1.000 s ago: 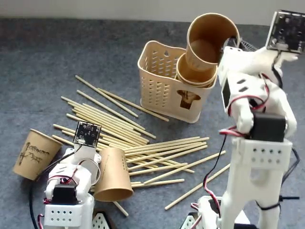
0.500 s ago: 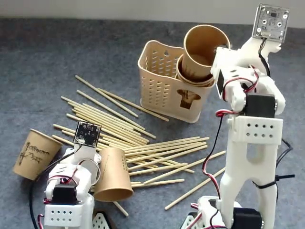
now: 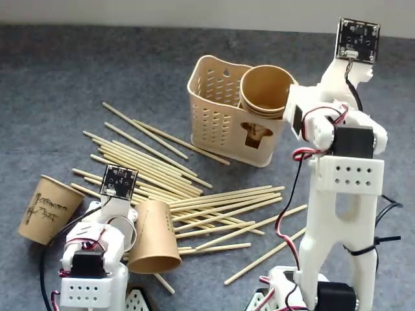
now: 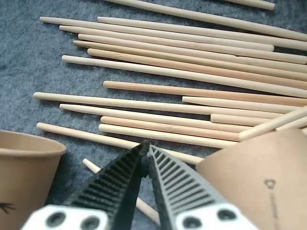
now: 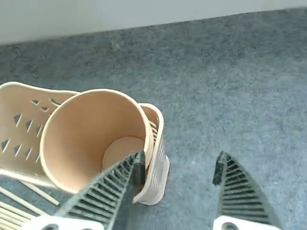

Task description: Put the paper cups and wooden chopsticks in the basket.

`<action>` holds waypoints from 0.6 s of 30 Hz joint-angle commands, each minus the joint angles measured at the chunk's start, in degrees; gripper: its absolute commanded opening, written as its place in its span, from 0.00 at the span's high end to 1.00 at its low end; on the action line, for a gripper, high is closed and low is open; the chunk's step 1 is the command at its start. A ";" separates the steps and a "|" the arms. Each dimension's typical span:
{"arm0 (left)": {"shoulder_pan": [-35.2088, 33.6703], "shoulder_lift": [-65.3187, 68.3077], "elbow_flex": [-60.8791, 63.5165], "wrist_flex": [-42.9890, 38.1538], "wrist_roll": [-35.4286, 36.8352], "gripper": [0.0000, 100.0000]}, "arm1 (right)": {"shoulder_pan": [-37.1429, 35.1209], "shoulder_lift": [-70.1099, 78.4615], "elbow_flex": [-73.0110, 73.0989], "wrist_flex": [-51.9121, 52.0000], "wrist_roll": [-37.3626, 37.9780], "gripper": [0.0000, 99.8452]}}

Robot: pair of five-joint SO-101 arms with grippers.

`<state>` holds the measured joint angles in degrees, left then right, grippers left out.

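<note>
The cream basket stands at the back with stacked paper cups nested in its right end. In the right wrist view, my right gripper hovers open just over the top cup and the basket's rim, holding nothing. Wooden chopsticks lie scattered across the mat. One paper cup lies on its side and another cup lies at the far left. Between these two, low over the chopsticks, sits my left gripper, shut and empty.
The right arm's white body towers at the right, close beside the basket. Grey mat lies bare behind and left of the basket. More chopsticks reach toward the right arm's base.
The right arm brought the raised cup down into the stacked cups in the basket and let go, its gripper now open. The left arm has not moved.
</note>
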<state>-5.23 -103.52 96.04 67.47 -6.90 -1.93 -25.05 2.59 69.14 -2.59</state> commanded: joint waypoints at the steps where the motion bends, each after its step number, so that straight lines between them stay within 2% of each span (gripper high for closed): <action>1: 0.57 -0.13 1.10 0.09 0.09 0.99 | -1.01 -6.46 -0.92 4.79 -0.09 0.77; 4: 0.57 -0.13 1.10 0.09 0.09 0.99 | -1.01 -10.33 3.03 6.02 -0.09 0.77; 12: 0.57 -0.13 1.10 0.09 0.09 0.99 | -1.01 -22.99 20.00 1.89 3.87 0.94; 18: 0.57 -0.13 1.10 0.09 0.09 0.99 | -1.01 -34.33 34.86 -1.01 4.40 0.96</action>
<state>-5.23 -103.52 96.04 67.47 -6.90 -2.55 -51.87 30.37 71.34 0.13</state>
